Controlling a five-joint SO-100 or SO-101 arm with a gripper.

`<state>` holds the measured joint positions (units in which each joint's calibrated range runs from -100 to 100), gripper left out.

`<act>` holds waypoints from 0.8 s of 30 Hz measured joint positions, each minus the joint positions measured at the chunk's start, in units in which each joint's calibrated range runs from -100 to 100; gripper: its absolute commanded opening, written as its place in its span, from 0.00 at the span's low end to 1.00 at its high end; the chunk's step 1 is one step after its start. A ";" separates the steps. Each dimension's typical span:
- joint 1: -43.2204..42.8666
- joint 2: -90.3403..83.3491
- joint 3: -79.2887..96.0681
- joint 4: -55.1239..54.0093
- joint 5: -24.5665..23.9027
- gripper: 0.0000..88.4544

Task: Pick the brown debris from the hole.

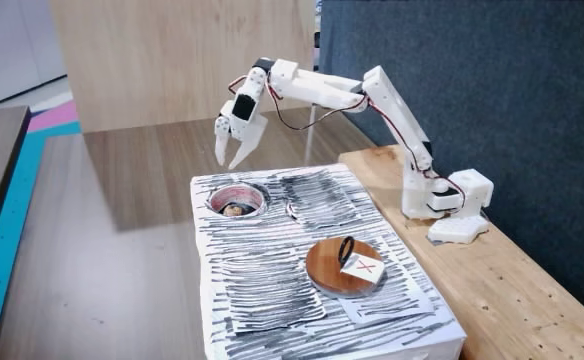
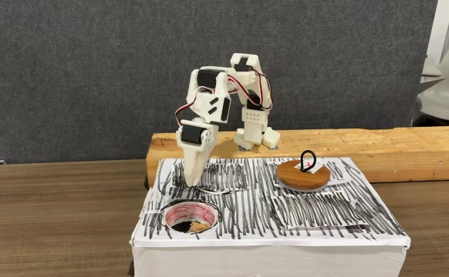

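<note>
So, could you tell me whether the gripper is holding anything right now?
Nothing is held: the gripper hangs above the hole, the brown debris inside.

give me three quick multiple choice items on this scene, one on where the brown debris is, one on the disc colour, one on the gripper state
1. Where is the brown debris?
A. on the wooden disc
B. in the hole
C. between the jaws

2. What colour is the wooden disc?
A. brown
B. blue
C. green

3. How is the gripper?
A. shut on the debris
B. lying on the disc
C. open, above the box

Answers: 1 B, the lump sits inside the hole in both fixed views. 2 A, its bare wood shows brown. 3 C, the jaws stand apart with nothing between them.
</note>
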<state>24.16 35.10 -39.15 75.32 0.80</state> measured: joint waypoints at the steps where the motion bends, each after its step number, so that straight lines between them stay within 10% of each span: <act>1: 0.00 0.00 0.00 0.17 0.00 0.07; 24: 0.00 10.00 -0.36 0.26 0.10 0.20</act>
<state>24.16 45.10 -39.51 75.58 0.91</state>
